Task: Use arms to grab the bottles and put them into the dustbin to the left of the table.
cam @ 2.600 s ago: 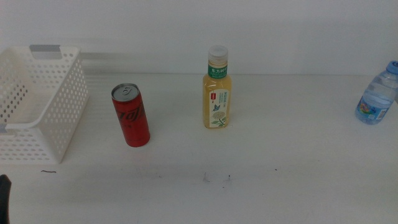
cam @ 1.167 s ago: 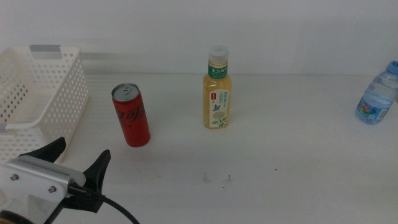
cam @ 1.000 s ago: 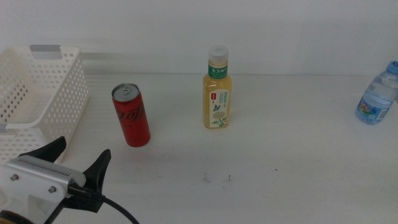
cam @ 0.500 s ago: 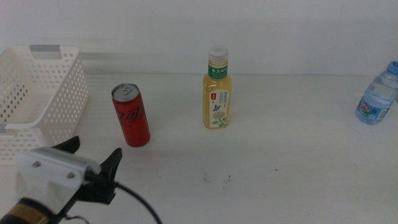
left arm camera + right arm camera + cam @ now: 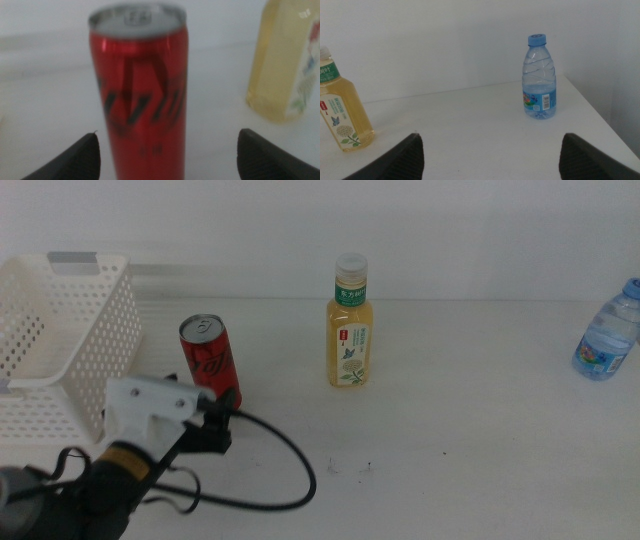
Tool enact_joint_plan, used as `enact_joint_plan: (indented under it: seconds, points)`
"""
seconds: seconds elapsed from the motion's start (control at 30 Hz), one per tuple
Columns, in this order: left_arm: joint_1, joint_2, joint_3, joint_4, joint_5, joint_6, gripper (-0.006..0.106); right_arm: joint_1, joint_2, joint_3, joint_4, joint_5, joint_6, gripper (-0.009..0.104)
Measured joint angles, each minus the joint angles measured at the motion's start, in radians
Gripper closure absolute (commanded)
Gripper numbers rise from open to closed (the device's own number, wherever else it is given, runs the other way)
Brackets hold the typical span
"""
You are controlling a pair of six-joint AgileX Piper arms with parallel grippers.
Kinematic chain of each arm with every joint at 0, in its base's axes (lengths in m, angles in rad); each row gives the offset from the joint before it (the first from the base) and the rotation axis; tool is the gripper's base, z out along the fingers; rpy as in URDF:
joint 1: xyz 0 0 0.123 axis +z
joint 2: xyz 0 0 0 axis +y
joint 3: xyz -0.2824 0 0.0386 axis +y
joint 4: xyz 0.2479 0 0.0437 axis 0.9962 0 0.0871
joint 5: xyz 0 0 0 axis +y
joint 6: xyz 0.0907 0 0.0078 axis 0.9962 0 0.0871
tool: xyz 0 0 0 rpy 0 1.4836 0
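Observation:
The red soda can (image 5: 207, 356) stands upright just right of the dustbin (image 5: 62, 350), a white perforated basket at the table's left. My left gripper (image 5: 215, 410) has come up to the can's base. In the left wrist view the can (image 5: 137, 90) fills the gap between the open jaws of the left gripper (image 5: 167, 132), nearer one jaw, with no contact visible. The yellow tea bottle (image 5: 351, 325) stands mid-table, and the water bottle (image 5: 605, 335) at the far right. My right gripper (image 5: 490, 135) is open and empty, facing the water bottle (image 5: 538, 80) and the tea bottle (image 5: 342, 115).
The left arm's white housing (image 5: 150, 402) and its black cable (image 5: 280, 470) lie over the near-left table. The table's right edge drops off close beside the water bottle. The dustbin's grey handle (image 5: 72, 258) is at its far rim.
The left arm has come down from the bottom-left corner and moved forward and right, until its open jaws reach the red can. The can and bottles have not moved.

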Motion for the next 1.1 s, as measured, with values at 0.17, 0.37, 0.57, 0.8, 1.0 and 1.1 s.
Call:
enact_joint_plan:
  seconds: [0.17,0.37,0.57,0.8,1.0,1.1]
  points:
    - [0.023,0.052,-0.111,0.021,0.022,0.000,0.007,0.000,0.000,0.000,0.000,0.000,0.000,0.004]
    - [0.074,0.148,-0.255,0.097,0.082,-0.014,0.007,0.000,0.000,0.000,0.000,0.000,0.000,0.004]
    - [0.078,0.227,-0.343,0.118,0.106,-0.019,0.011,0.000,0.000,0.000,0.000,0.000,0.000,0.004]
    - [0.078,0.252,-0.365,0.140,0.129,-0.031,0.066,0.000,0.000,0.000,0.000,0.000,0.000,0.004]
    - [0.078,0.097,-0.273,0.181,0.282,-0.068,0.091,0.000,0.000,0.000,0.000,0.000,0.000,0.004]
    - [0.078,-0.080,-0.252,0.212,0.505,-0.157,0.092,0.000,0.000,0.000,0.000,0.000,0.000,0.004]
